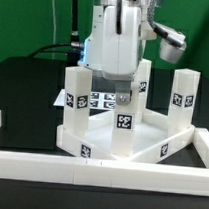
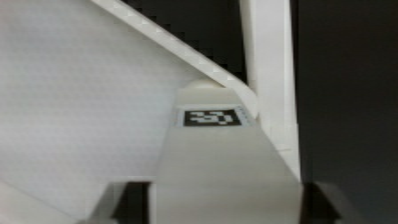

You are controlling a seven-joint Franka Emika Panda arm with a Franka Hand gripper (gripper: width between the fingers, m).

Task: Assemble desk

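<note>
On the black table, inside the corner of the white border rail, lies the desk top, rim upward, with legs standing on it. The exterior view counts four legs: one at its left, one in front, one behind and one at its right, which may stand just beside the top. There the gripper clasps the front leg. The wrist view shows the gripper clasping one leg between both fingers, a single tag facing the camera, the top's rim beyond.
</note>
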